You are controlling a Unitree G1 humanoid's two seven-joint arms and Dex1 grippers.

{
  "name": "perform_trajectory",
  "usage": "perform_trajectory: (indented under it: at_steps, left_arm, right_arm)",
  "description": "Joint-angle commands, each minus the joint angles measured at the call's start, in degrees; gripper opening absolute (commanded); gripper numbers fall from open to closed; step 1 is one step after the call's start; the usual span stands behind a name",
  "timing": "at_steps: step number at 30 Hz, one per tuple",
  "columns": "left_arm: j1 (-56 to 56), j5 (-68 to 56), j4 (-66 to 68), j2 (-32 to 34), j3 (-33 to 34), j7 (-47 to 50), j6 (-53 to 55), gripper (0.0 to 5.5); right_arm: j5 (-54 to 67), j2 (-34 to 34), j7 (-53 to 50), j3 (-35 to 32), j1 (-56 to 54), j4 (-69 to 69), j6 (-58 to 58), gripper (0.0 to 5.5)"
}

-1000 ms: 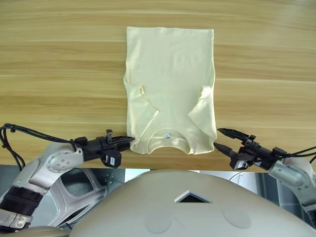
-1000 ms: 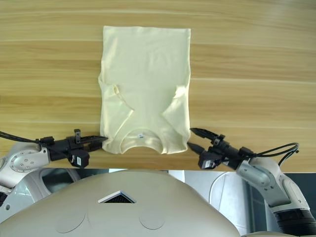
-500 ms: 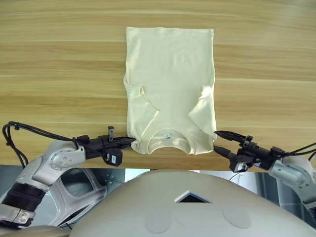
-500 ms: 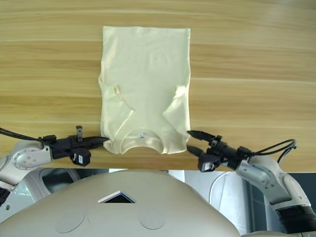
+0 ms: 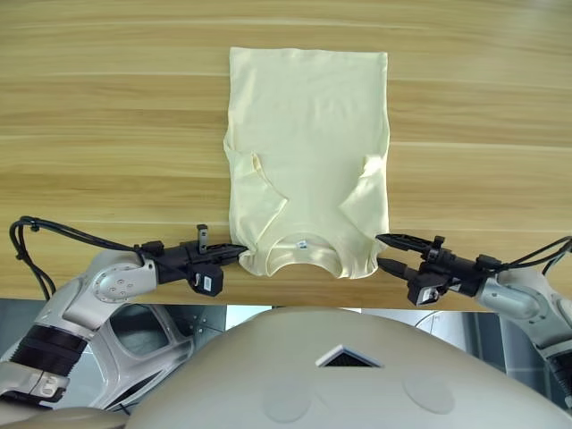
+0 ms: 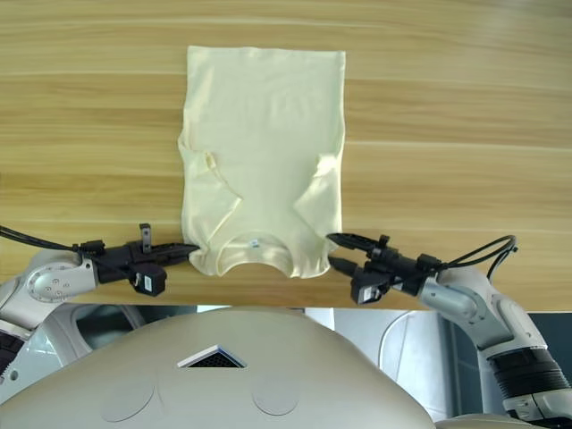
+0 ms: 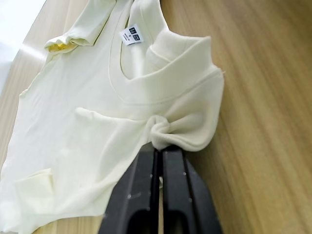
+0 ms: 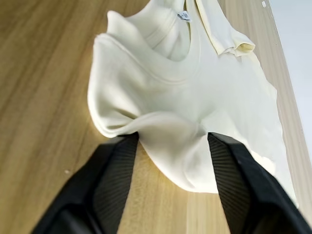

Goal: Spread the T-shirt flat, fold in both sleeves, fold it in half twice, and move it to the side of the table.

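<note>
The T-shirt (image 5: pixel 308 143) lies flat on the table (image 5: pixel 107 134), pale yellow, with its hem on the far side from me and its collar (image 5: pixel 304 261) nearest me. Both sleeves (image 5: pixel 268 192) are folded in over the T-shirt's chest, and a small label (image 7: pixel 130 34) shows inside the collar.

My left pincer (image 5: pixel 234 251) is at the T-shirt's left shoulder corner, low over the table. Its fingers (image 7: pixel 173 170) are pressed together, and a small bunch of the shoulder fabric is pinched at their tips, puckered there.

My right pincer (image 5: pixel 382 249) is at the T-shirt's right shoulder corner, at about the same distance from the collar as the left one. Its fingers (image 8: pixel 117 170) stand apart, one on each side of the corner, and a rounded fold of the fabric sits between them. They are not closed on it.

The table around the T-shirt is light wood with long grain lines running across from my left to my right. The T-shirt's collar edge lies close to the table's near edge. Past that edge, on the near side of the T-shirt, a grey floor (image 5: pixel 13 313) shows.
</note>
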Motion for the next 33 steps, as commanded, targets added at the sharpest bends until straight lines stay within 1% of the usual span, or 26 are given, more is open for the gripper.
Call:
perform_trajectory:
  at_steps: [1,6,9,10,11,17,22,27,33]
  left_arm:
    - [-0.1,1.3,1.3,0.1,-0.7,-1.0,1.4,0.00]
    - [-0.6,0.9,1.5,-0.2,-0.7,-1.0,1.6,0.00]
    - [-0.9,0.4,2.0,-0.5,-0.7,-1.0,1.4,0.00]
    - [-0.9,0.1,2.3,-0.6,-0.5,-0.7,1.2,0.00]
    - [-0.8,-0.3,2.6,-0.8,-0.1,-0.2,1.0,0.00]
    - [-0.6,-3.4,3.9,-1.6,1.7,1.7,-0.1,0.00]
    - [3.0,-6.8,1.9,-1.8,3.7,2.6,-0.8,0.00]
    - [6.3,-8.9,-1.9,-2.8,2.5,1.8,-1.4,0.00]
    - [12.4,-11.5,-7.1,-2.4,2.8,1.9,-1.4,0.00]
  right_arm:
    - [-1.8,-1.9,2.7,1.2,0.6,1.7,1.4,1.87]
    - [-1.6,-2.5,2.9,1.0,0.1,2.2,1.3,0.97]
    - [-1.3,-2.8,2.5,0.0,0.2,2.1,2.0,0.30]
    - [-1.1,-3.0,2.1,-0.7,0.3,2.2,2.4,0.23]
    - [-0.9,-3.1,1.7,-1.5,0.5,2.3,2.7,0.02]
    - [-0.2,-3.0,-0.1,-6.2,2.9,1.4,3.7,0.02]
    - [2.0,-2.4,-1.2,-10.4,6.7,0.0,3.6,0.02]
    - [4.8,-0.9,-0.7,-10.8,9.5,-4.7,3.4,0.02]
    - [11.2,1.5,-1.1,-14.2,16.9,-11.8,4.3,0.02]
